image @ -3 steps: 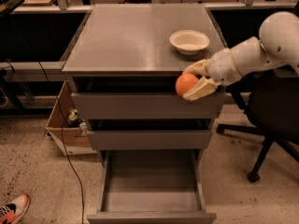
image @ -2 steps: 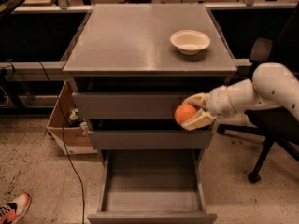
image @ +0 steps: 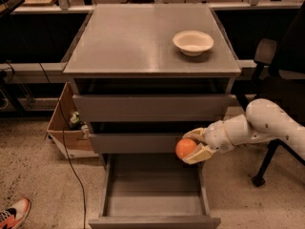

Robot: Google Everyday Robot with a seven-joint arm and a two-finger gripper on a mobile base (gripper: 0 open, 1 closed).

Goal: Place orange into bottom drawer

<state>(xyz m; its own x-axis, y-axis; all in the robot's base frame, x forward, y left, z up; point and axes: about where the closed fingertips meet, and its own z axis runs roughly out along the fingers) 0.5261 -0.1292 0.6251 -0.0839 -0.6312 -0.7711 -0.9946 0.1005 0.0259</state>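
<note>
While it clamps the orange [image: 185,148], gripper [image: 193,145] hangs centre-right of frame; open bottom drawer [image: 153,190] lies just below, slightly left, gripper probably over its right rear corner

White arm [image: 269,125] stretches in from the right edge, forearm angled down and to the left. The gripper [image: 190,145] sits low in the view, just right of centre, with its cream fingers [image: 199,153] clamped above and below the orange [image: 185,148].
</note>
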